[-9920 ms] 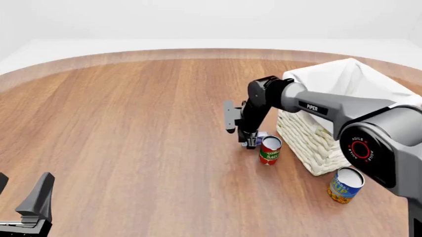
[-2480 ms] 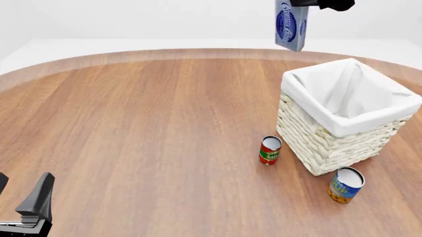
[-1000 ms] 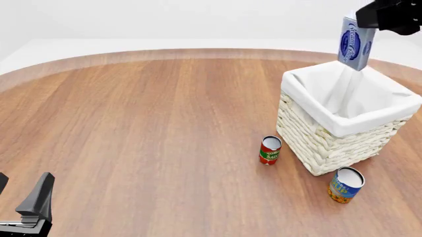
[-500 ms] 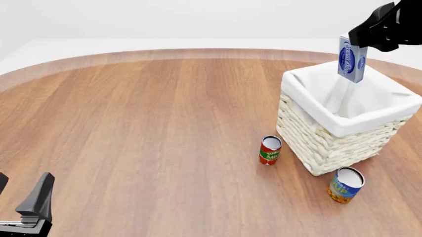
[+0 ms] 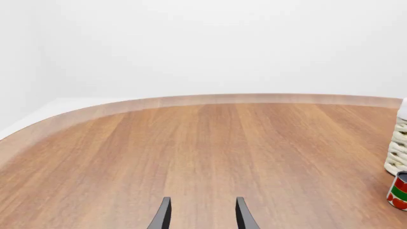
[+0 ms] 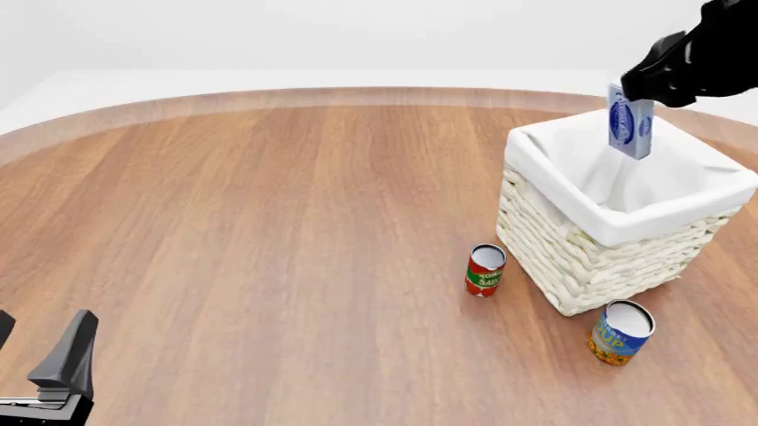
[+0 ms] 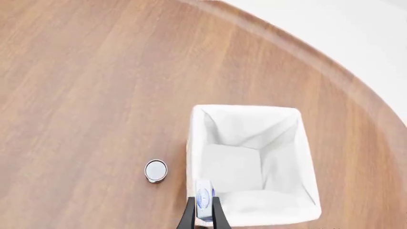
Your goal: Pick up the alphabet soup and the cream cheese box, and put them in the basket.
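The right gripper [image 6: 645,87] pinched the cream cheese box [image 6: 630,122] by its top edge, holding it upright above the open mouth of the basket [image 6: 569,253]; in the right wrist view the box [image 7: 204,206] sat between the two dark fingers over the near rim of the white cloth lining, with the basket's interior below it bare of any other thing. The box had not yet been let go, so by the look of it the first delivery was at the lowering or release stage rather than finished. Outward from there, a red-and-green can [image 6: 485,270] stood on the tabletop [image 6: 261,231] just beside the basket's front-left corner, and the alphabet soup [image 6: 619,331] stood upright near the basket's front-right corner, untouched and apart from both grippers. The left gripper [image 5: 201,217] rested low at the near left of the tabletop with its fingers spread and nothing between them, well apart from everything else. Judged from this, roughly half the job remained: the box needed dropping in, and the soup still had to be picked up and carried to the basket.
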`<action>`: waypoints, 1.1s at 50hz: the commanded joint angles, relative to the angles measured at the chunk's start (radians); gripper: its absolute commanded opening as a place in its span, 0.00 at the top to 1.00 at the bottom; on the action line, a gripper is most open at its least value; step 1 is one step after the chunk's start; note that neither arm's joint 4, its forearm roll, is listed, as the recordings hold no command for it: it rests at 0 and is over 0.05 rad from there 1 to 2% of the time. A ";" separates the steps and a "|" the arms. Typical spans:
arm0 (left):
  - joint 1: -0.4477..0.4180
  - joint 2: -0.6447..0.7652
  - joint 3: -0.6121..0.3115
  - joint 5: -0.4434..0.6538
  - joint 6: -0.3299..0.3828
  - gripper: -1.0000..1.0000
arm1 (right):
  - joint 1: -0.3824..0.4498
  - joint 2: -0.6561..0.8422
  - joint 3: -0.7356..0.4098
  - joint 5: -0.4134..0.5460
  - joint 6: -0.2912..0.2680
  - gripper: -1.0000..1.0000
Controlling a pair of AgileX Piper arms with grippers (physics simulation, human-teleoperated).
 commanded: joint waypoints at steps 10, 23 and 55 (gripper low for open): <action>0.000 0.000 0.000 0.000 0.000 0.00 | -0.053 0.048 0.037 -0.054 -0.006 1.00; 0.000 0.000 0.000 0.000 0.000 0.00 | -0.068 0.083 0.024 -0.069 -0.012 1.00; 0.000 0.000 0.000 0.000 0.000 0.00 | -0.141 0.180 0.033 -0.124 -0.052 1.00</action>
